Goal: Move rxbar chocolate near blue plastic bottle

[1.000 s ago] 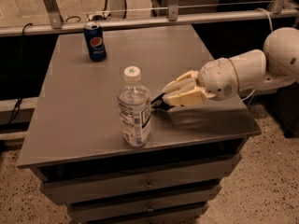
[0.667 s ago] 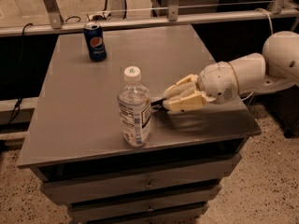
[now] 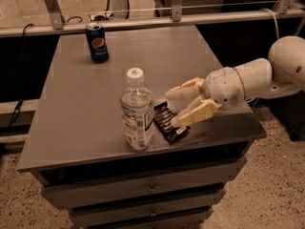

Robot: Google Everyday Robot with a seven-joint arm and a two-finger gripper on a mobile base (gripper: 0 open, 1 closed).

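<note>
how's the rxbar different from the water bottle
The blue plastic bottle stands upright; the rxbar chocolate lies flat. The bottle is clear and tall, the bar black and low. Both sit close together near the front edge of the table, with the open gripper beside the bar, opposite the bottle.

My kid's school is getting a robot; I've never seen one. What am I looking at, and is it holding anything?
One camera looks down on a grey drawer cabinet. The white arm from the right is the robot's; its gripper sits low over the top, jaws apart. Beneath them a black chocolate bar lies flat, just right of a clear water bottle. A Pepsi can stands at the far left. Nothing looks gripped, though the lower jaw may touch the bar.
</note>
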